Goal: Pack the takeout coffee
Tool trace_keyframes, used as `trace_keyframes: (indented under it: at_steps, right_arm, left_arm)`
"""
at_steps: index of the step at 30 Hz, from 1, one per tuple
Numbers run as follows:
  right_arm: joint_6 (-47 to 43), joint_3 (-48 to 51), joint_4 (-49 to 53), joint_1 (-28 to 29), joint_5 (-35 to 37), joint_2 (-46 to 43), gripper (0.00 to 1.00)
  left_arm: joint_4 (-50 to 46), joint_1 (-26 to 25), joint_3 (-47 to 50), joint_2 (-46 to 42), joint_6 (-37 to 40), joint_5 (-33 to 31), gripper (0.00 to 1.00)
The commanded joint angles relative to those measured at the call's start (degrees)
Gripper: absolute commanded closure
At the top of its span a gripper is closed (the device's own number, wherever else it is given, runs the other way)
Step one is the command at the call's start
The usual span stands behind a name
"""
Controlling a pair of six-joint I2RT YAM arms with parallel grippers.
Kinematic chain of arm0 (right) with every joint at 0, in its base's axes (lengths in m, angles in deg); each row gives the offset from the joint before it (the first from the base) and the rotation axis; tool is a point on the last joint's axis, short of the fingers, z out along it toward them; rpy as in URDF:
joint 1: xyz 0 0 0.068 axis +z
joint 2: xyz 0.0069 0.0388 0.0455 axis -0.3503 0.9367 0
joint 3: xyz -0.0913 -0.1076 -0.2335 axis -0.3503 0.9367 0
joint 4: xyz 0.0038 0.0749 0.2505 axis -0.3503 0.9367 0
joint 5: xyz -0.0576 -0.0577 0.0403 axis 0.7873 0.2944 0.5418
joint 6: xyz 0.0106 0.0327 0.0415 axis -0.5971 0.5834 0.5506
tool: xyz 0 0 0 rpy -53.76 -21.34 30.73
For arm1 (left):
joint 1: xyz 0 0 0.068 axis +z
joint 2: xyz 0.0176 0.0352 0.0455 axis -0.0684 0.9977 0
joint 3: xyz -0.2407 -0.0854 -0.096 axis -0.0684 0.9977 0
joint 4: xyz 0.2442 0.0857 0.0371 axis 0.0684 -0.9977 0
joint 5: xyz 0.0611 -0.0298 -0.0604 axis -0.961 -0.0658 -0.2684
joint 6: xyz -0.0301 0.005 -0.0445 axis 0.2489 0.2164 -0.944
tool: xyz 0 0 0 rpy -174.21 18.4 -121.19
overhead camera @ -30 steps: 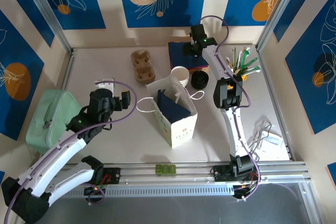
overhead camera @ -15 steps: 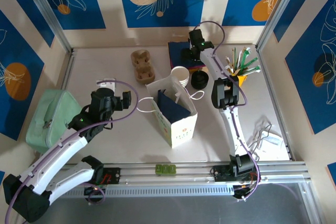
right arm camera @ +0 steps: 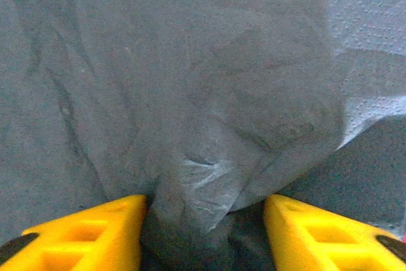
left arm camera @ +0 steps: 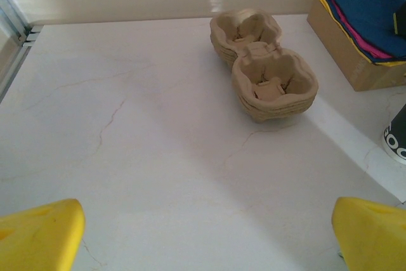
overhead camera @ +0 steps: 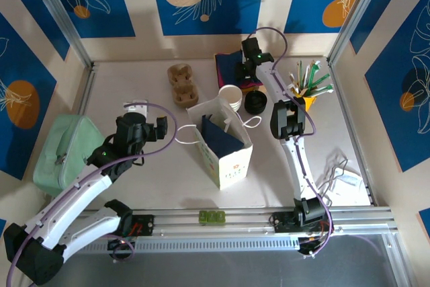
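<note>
By my judgement the packing has barely begun. The left gripper (left arm camera: 204, 220) hangs slack, its 2 fingers spread wide with nothing between them and bare table beneath. The bag (overhead camera: 228, 156) stands open to the right of those fingers. I see no cup inside it, though its dark interior hides much. The cup (overhead camera: 230, 94) stands beyond the bag, on the near side of the right fingers and well apart from the left ones. Its mouth is open, with no lid on it. The lids (overhead camera: 256, 103) lie just to its right, with no finger on them. Farthest off, the right gripper (right arm camera: 204, 226) is on the napkins (left arm camera: 368, 11). Its 2 fingers are still closing on a bunched fold of the top napkin (right arm camera: 209, 125), which lies between the inner faces. A napkin seems to be the step in hand. What is left, as I reckon it, is to lid the cup, perhaps seat it in a carrier, and get everything into the bag.

Counted, near to far:
- 1 green pouch (overhead camera: 57, 152), left of the left fingers.
- 1 bag.
- 1 cup mouth showing. Extra rims hint at more nested below, and I cannot tell how many.
- 1 pile of lids, number unclear.
- 1 stack of carriers (left arm camera: 263, 68), ahead of the left fingers, 2 wells each.
- 1 bunch of utensils (overhead camera: 308, 85), right of the right fingers.
- 1 stack of napkins, in at least 3 colours.
</note>
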Motion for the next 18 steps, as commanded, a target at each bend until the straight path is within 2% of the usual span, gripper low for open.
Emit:
trace_keyframes:
  at_steps: [1, 9, 18]
  right_arm:
    - [0.4, -1.8, 1.9, 0.0, -3.8, -0.8, 0.57]
    - [1.1, -3.4, 2.3, -0.3, -4.8, -2.3, 0.65]
    - [1.8, -3.9, 3.2, -0.6, -5.2, -4.5, 0.86]
  left_arm:
    - [0.3, 0.6, -2.3, -0.3, 0.6, -1.1, 0.01]
    - [-0.4, 0.6, -2.4, -0.7, 0.4, -1.2, 0.01]
    - [-1.0, 0.6, -2.5, -1.1, 0.3, -1.1, 0.01]
